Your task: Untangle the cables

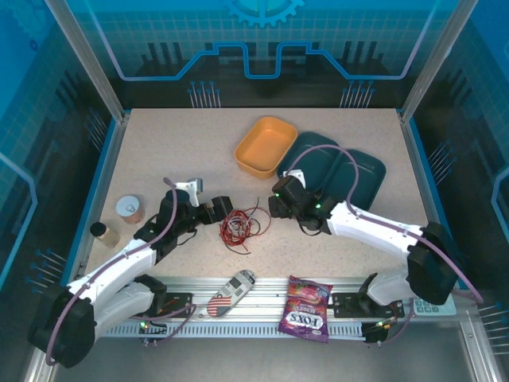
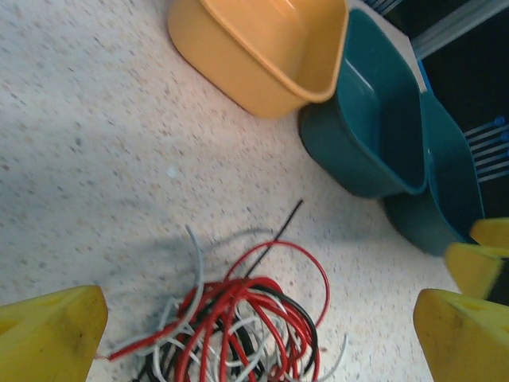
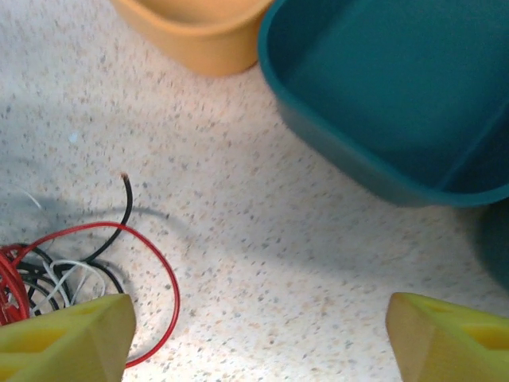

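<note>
The red, black and white cables lie as one tangled bundle on the speckled table, between my two grippers. In the left wrist view the cables sit between the yellow fingers, with a black end pointing away and a red loop on the right. My left gripper stands open above the table, just left of the bundle. My right gripper is open just right of it. In the right wrist view the cables reach the left finger, and bare table lies between the jaws.
An orange bin and two teal trays stand behind the cables. A can and a small bottle are at the left. A candy bag and a patterned object lie on the front rail.
</note>
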You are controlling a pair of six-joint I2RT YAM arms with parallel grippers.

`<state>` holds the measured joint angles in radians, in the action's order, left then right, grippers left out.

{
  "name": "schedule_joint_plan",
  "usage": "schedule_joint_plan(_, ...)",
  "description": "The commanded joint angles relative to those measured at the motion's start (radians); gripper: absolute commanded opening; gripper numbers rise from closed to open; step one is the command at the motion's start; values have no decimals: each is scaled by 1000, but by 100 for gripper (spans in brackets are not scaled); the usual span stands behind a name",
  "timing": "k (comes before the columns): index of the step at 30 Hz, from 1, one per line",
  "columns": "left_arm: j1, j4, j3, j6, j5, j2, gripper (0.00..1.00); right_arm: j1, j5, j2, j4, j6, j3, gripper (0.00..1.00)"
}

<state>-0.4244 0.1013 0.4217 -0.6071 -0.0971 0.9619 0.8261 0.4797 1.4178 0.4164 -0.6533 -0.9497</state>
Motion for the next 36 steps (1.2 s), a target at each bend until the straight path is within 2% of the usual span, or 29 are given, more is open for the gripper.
schedule_joint_plan(1,-39,-47,-20,-31,60,9,99,13,-86,61,61,-63,-31,81)
schedule_joint_plan(4,-49,-49,-33,-45,74,21,99,11,-118,124,69,-81,-60,80)
schedule_joint_plan(12,-66,-70,-34,-31,69,73,98,11,-214,248,23,-89,-98,66)
schedule_joint_plan(17,-78,-74,-30,-27,64,109,87,11,-268,296,-33,-91,-103,58)
schedule_joint_plan(22,-90,-56,-23,-26,63,162,81,4,-282,351,-27,-87,-133,47)
schedule_joint_plan(27,-100,-12,-13,-38,63,229,67,2,-286,373,-30,-84,-150,32)
schedule_joint_plan(31,-101,20,-2,-48,72,282,50,2,-273,358,-32,-74,-159,22)
schedule_joint_plan(36,-101,11,16,-38,106,282,36,-1,-251,329,-31,-46,-170,8)
